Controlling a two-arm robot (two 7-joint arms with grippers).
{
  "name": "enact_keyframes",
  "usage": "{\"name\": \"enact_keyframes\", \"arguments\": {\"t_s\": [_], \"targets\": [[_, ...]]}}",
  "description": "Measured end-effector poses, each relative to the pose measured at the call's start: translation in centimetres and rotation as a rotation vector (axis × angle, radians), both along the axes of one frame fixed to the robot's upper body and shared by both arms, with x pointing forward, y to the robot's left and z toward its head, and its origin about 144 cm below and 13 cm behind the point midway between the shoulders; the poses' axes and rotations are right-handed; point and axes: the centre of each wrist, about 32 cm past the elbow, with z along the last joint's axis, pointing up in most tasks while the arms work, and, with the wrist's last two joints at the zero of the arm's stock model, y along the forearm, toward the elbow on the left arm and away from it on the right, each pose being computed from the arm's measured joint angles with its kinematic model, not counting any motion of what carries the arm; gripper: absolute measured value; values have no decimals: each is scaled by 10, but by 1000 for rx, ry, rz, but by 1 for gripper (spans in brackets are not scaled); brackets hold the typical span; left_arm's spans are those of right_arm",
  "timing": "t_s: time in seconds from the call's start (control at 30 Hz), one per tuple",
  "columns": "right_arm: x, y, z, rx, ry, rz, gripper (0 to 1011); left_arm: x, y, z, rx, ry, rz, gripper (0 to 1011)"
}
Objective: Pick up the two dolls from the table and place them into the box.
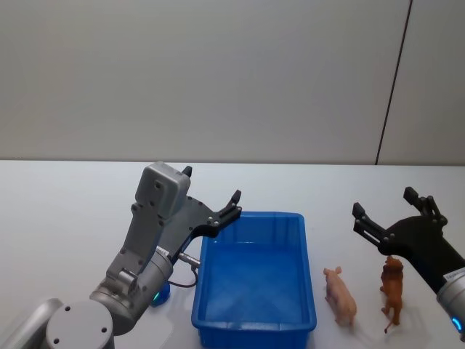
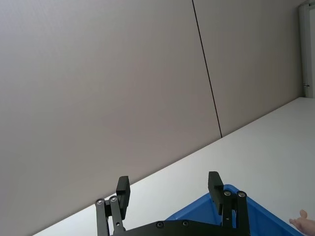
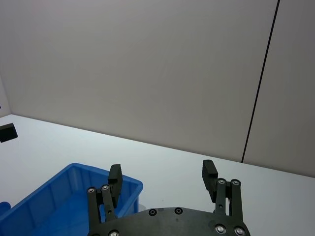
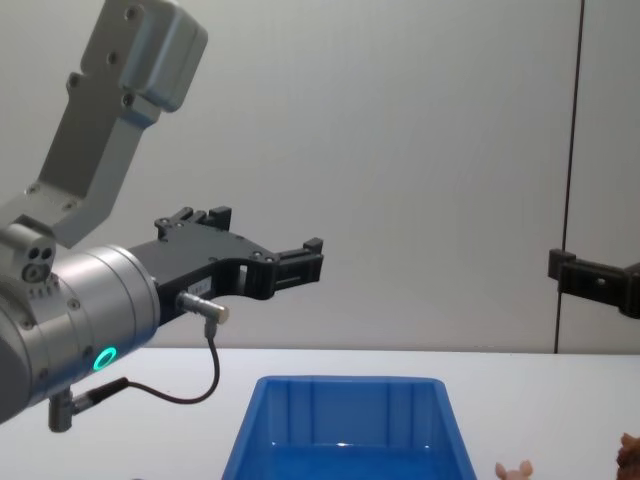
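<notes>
The pink pig doll [image 1: 340, 294] stands on the white tabletop [image 1: 73, 218] just to the right of the blue box [image 1: 254, 216], close to the box's near right corner, with its snout pointing to the far side. The reddish-brown lion doll [image 1: 392, 291] stands beside it, a little farther right. The two are near each other but apart, and both are outside the box. The box sits at the near middle of the tabletop with its long sides running from near to far. Its rimmed top edge is level and its walls slope inward.

The right hand [image 1: 383, 201] hangs in the air over the right part of the tabletop, above the lion doll's head end and slightly beyond it. Its two black fingers are spread wide and released, and they grasp nothing. In the chest view it is well above the tabletop.

The left hand [image 1: 211, 184] hovers above the far left corner of the box, also raised well clear of the rim. Its fingers are parted and released and hold nothing. In the left wrist view, the box's corner shows between and beyond the fingertips. A thin dark cable [image 4: 200, 380] loops beneath the left arm's wrist, and a green ring [image 4: 105, 357] glows on its silver housing.

Behind the tabletop stands a plain pale wall [image 1: 218, 73] with a dark vertical seam [image 1: 392, 80] on its right.
</notes>
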Motion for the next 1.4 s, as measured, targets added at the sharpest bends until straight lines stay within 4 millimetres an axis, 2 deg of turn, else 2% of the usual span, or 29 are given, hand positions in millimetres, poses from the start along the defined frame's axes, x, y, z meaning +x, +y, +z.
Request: {"name": "enact_keyframes", "arguments": {"t_s": [1.4], "targets": [[-1, 1, -1, 0, 8, -7, 1000, 0, 0, 0, 0, 0, 0, 1001]]}}
